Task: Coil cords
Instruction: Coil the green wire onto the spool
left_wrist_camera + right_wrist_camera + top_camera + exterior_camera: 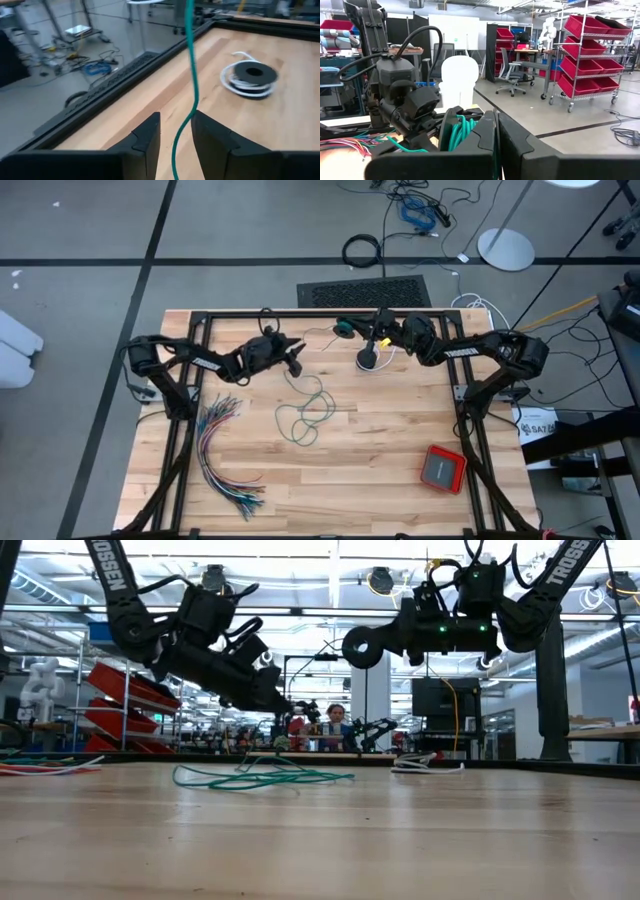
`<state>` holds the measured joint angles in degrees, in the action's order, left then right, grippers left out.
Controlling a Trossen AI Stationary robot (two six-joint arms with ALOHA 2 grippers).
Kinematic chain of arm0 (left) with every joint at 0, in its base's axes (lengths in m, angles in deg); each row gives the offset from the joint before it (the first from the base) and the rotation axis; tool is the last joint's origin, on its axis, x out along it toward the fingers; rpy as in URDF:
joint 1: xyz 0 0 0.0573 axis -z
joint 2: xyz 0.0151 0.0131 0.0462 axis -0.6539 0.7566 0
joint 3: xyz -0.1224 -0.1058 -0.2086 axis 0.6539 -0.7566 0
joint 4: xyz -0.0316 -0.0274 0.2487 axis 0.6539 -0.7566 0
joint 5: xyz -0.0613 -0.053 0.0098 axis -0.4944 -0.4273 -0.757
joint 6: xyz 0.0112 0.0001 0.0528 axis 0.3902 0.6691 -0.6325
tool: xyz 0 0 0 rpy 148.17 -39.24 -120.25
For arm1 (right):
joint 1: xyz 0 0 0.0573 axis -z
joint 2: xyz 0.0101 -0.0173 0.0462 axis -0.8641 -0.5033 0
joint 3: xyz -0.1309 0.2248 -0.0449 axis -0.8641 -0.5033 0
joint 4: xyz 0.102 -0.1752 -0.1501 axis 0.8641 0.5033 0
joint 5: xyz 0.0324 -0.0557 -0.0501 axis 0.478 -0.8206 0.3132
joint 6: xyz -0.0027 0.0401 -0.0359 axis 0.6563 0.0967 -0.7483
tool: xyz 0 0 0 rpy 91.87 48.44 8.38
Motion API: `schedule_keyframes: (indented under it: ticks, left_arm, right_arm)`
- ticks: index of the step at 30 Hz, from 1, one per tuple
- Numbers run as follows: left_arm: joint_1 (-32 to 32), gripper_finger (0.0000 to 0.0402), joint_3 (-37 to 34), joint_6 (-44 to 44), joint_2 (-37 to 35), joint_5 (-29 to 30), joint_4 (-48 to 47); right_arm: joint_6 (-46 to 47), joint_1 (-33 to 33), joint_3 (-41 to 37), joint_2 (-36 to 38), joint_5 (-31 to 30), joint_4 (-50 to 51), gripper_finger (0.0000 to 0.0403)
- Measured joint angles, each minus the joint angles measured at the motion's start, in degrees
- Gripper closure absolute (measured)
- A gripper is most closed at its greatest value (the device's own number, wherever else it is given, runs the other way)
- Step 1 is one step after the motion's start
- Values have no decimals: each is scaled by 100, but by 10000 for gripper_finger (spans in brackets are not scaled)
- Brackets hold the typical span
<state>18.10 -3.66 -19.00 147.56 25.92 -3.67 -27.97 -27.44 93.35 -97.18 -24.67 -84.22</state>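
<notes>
The teal-green cord lies in loose loops (305,415) on the table's middle, also seen in the low view (260,778). One strand (190,60) rises through the gap of my open left gripper (175,137), which hovers above the table's far half (297,360). My right gripper (352,330) is raised near the far edge and shut, with wound teal turns (459,129) at its fingers. The black spool (372,360) with white cord around it lies on the table between the arms, and shows in the left wrist view (252,75). My left gripper has the teal strand (186,125) running lengthwise through its gap; I cannot tell whether a finger touches it. My right gripper is shut on the wound teal coil (462,131); several turns show beside one finger, and the fingers hide the place of contact. The coil is lifted clear of the table.
A fanned bundle of many-coloured wires (225,450) lies at the table's left. A red box (442,468) sits near the right front. A black frame rail (115,85) runs along the far edge. A person (335,722) sits in the room beyond.
</notes>
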Motion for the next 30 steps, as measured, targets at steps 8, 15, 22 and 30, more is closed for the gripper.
schedule_keyframes:
  ticks: [8, 15, 22, 30]
  left_arm:
    - [38, 376, -30, 53, 0, 252, 101]
    - [21, 398, 276, -137, 191, 134, 62]
    - [-13, 400, 923, 228, 1147, 34, -199]
    - [-3, 401, 2233, 352, 1909, -401, -1131]
  right_arm:
    - [4, -2, 0, 0, 0, 0, 403]
    - [28, -2, 0, 0, 0, -11, 403]
    - [93, -21, 2, 0, -42, -42, 403]
    - [179, -93, 2, 0, -505, -13, 403]
